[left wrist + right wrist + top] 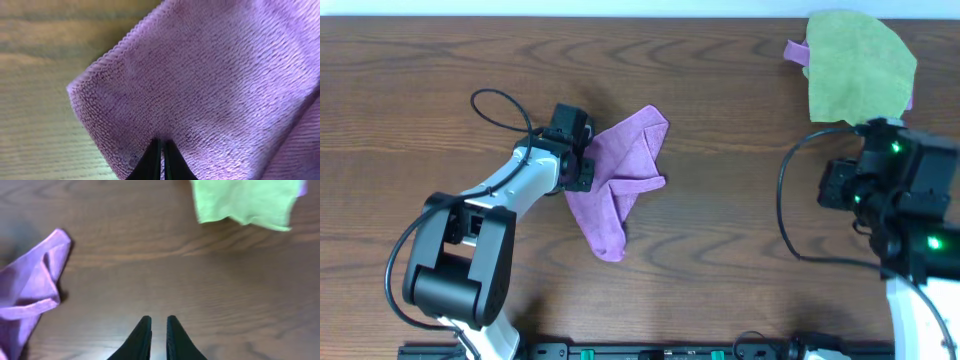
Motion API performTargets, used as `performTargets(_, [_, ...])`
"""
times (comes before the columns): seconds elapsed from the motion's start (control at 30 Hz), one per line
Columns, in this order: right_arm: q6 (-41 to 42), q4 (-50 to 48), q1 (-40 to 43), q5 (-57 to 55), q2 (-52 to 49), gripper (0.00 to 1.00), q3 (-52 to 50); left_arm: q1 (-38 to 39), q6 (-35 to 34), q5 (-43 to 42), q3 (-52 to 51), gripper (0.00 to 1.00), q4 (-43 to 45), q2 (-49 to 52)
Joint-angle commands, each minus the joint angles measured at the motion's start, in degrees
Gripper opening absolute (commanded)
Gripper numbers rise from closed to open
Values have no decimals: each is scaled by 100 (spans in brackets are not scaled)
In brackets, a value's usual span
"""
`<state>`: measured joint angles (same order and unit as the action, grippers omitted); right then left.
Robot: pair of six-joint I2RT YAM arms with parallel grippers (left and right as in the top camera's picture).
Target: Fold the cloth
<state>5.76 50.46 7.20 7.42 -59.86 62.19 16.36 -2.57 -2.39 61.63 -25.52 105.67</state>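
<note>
Pinching hard, the left tool (578,165) has its two fingers pressed right together on the left-hand edge of the cloth (625,175), and the left wrist view shows those dark fingertips (161,160) meeting with purple pile bunched at their tips, so that's a firm hold on fabric, not on air. The cloth lies left of centre on the desk (720,250), and it's no neat square: one flap is doubled over the middle, a point trails toward the near edge, and a corner sticks up toward the far side. Gripping at the hem makes sense, I'd say, because an edge is what you carry across to make a fold. Over on the other side, the right tool (158,335) hangs above bare wood, well apart from the purple cloth, its fingers drawn to a slim gap with nothing between them; from there its camera catches the cloth (25,290) off at the left of its view. The lime-green cloth (860,65) sits at the far right corner, out of play. My read: the fold is under way and far from tidy, and the rumpled layers could drag along and spoil the crease.
</note>
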Motion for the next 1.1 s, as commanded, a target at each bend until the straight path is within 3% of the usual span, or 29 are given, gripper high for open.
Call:
performTargets(0.0, [-74, -74, -236, 780, -402, 7, 66, -24, 131, 120, 278, 6, -39, 52])
performTargets(0.07, [-72, -149, -522, 826, -680, 2, 66, -24, 131, 68, 295, 6, -39, 52])
performTargets(0.53, [590, -1749, -3097, 1255, -2098, 1, 66, -26, 131, 20, 295, 6, -37, 55])
performTargets(1.07, [1010, -2833, -3965, 1768, -3547, 1, 68, -26, 131, -24, 293, 6, -44, 57])
